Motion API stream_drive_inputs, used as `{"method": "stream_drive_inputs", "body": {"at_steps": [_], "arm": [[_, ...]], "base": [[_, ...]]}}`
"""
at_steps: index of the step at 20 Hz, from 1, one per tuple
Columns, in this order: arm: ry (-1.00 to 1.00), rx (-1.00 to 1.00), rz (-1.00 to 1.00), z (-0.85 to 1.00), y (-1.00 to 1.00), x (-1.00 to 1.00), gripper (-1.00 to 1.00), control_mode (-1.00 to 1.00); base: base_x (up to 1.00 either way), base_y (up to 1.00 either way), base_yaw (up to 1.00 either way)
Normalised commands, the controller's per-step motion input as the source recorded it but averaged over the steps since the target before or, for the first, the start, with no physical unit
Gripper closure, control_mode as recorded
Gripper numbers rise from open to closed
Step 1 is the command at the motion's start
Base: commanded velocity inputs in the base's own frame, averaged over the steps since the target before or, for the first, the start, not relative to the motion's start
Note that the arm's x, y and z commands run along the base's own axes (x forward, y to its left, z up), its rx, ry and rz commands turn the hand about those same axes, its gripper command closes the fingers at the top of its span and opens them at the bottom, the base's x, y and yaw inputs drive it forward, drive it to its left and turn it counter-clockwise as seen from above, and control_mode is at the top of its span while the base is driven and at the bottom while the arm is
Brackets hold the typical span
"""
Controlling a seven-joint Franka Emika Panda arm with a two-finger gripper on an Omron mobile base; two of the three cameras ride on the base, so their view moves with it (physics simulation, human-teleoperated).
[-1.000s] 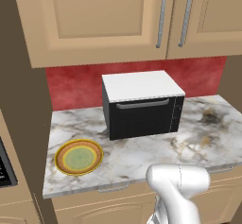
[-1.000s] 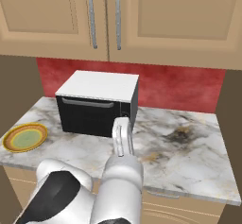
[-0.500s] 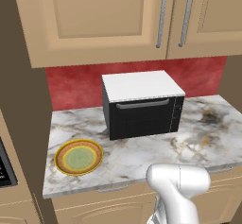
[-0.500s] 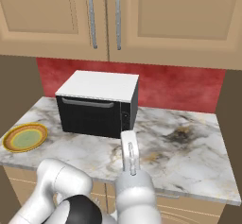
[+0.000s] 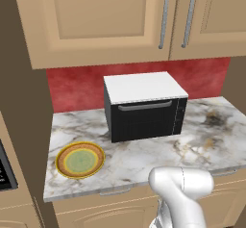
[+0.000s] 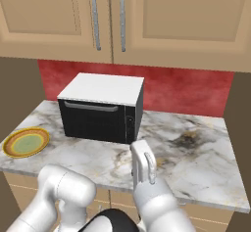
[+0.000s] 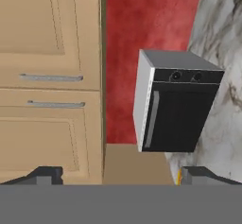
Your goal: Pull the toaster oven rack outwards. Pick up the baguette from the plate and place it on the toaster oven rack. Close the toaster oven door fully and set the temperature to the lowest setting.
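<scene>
Black toaster oven [image 5: 144, 107], one plate [image 5: 79, 159]

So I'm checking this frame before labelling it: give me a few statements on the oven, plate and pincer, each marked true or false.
1. The toaster oven door is shut. True.
2. A baguette lies on the plate. False: the plate's pale green centre is bare.
3. The plate sits on the counter to the left of the toaster oven in the left base view. True.
4. The pincer is gripping the door's handle. False: in the hand view its tips stand wide apart with nothing between them, well short of the oven.
5. The rack is pulled out in front of the oven. False: no rack sticks out; the door covers the front.
</scene>
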Motion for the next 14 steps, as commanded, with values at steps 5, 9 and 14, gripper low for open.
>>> {"method": "stream_drive_inputs", "body": {"at_steps": [5,9,14], "arm": [[0.0,-0.04,0.01,-0.32,0.15,0.54,-1.0,-1.0],[0.0,-0.01,0.0,-0.27,0.19,0.56,-1.0,-1.0],[-0.02,0.01,0.0,-0.24,0.04,0.32,-1.0,-1.0]], "base": [[0.0,0.0,0.0],[0.0,0.0,0.0],[0.0,0.0,0.0]]}}
